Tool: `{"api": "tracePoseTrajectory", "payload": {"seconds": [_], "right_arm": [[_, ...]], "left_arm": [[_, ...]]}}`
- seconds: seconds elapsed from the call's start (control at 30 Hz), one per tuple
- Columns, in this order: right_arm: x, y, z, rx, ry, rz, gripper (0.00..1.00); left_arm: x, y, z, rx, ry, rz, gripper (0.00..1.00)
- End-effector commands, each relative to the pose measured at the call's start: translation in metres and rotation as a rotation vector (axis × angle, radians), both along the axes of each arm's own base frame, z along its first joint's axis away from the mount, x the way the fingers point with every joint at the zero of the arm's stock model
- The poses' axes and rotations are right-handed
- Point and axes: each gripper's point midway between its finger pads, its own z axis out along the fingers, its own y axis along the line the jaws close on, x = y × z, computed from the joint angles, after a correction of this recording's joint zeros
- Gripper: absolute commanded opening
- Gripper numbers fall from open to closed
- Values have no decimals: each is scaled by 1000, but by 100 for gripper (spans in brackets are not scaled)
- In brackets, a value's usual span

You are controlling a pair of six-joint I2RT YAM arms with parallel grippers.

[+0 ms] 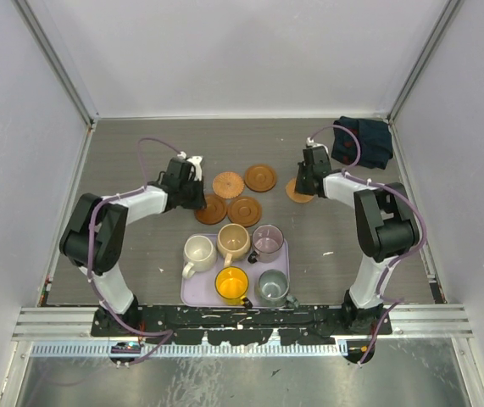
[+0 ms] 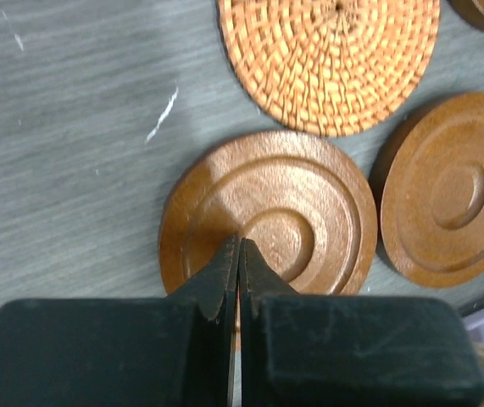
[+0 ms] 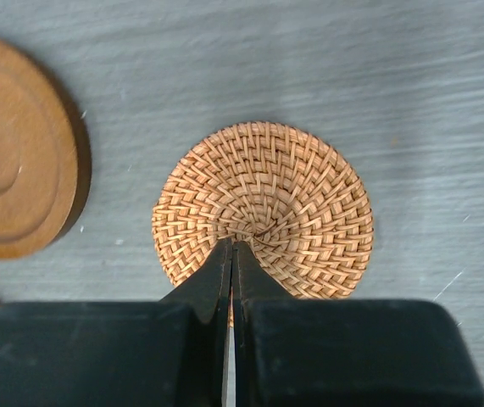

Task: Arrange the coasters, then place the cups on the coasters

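**While both jaws are shut, nothing is held**

Though closed tight and empty, the left jaws point their tips at the face of a ringed brown coaster (image 2: pixel 267 216). A woven coaster (image 2: pixel 331 59) and another brown coaster (image 2: pixel 449 191) lie just beside it. The right jaws, also fully closed with nothing between them, sit over a second woven coaster (image 3: pixel 263 208), which lies apart to the right on the counter (image 1: pixel 140 153). The cream cup (image 1: pixel 197 253), tan cup (image 1: pixel 233 242), mauve cup (image 1: pixel 268 241), yellow cup (image 1: pixel 232 284) and grey-green cup (image 1: pixel 273 286) stand on the lavender tray (image 1: pixel 189 297).
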Motion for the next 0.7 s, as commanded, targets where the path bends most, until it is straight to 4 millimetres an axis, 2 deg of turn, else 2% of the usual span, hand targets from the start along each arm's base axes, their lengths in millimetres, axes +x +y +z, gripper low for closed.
{"api": "tracePoseTrajectory", "payload": {"seconds": [0.0,0.17,0.37,0.67], "right_arm": [[5,-24,-14,-42,61,-59,4],[23,-24,-3,-34,11,-58,4],[43,-24,19,-28,-67,-51,4],[62,-20,51,-16,-153,-30,5]], "left_arm": [[14,10,-10,77,28,58,0],[36,27,-12,124,33,140,0],[65,50,-17,74,60,244,0],[105,78,-13,56,54,331,0]]}}
